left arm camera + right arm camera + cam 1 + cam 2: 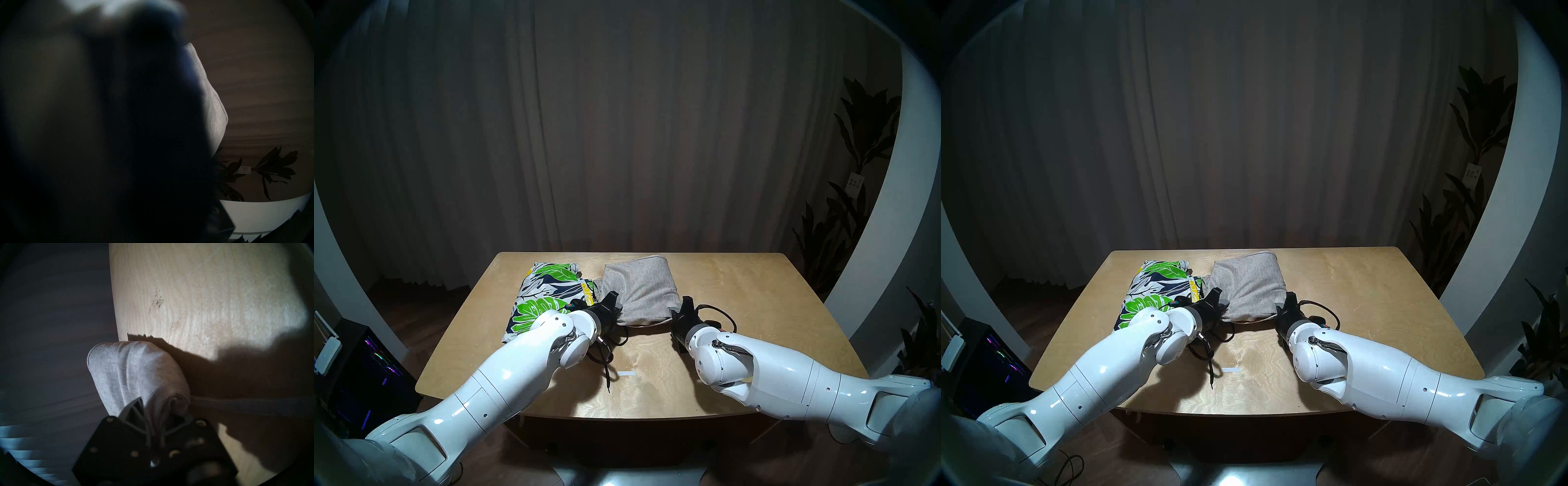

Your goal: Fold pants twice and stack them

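Risk here: I only have the near corners of the grey shorts (640, 292), so a lift could let the folded layers slip apart, or drag them into the leaf-print shorts (548, 292) lying just beside on the desk (755, 305). My right claw (153, 419) is pinched tight on grey knit; my left claw (614, 305) is clamped on the other corner.

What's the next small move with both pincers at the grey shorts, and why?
Probably lift both corners together and carry the grey shorts left onto the leaf-print shorts. The right pincer is shut on its near corner, the left pincer at the other, and the two folded pairs lie side by side, unstacked.
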Tool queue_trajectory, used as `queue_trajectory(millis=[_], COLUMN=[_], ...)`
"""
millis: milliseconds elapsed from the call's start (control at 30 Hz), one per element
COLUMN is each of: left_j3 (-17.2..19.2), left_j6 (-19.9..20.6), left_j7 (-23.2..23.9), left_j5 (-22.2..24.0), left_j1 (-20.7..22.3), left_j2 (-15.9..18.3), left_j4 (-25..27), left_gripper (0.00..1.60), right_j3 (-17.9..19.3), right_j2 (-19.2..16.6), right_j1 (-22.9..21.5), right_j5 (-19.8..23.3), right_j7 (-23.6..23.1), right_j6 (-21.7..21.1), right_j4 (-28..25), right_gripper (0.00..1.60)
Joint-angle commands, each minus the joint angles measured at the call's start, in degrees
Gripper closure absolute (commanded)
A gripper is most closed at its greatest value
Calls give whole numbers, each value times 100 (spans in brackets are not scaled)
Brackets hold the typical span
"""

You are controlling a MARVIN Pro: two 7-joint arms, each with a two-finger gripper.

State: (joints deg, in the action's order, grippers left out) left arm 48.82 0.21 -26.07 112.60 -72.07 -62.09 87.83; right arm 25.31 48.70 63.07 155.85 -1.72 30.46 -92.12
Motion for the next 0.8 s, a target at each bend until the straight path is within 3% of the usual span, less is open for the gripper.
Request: queue_trajectory(millis=[0, 433, 767], left_j3=[44, 120, 148], left_j6=[0, -30, -255], left_j7=[117, 141, 258], left_j5=[-76, -144, -445], left_j1=[205, 151, 158], left_j2=[-100, -85, -22], left_j4=[302, 458, 733], left_gripper=[160, 160, 160], right_j3=[225, 480, 623], right_j2=[-103, -151, -195], right_j1=[-81, -229, -172], right_j5=[-63, -134, -115], right_j7=[-358, -691, -965], right_j6=[-79, -284, -353], right_j4=[57, 56, -132], right_gripper=[160, 160, 160])
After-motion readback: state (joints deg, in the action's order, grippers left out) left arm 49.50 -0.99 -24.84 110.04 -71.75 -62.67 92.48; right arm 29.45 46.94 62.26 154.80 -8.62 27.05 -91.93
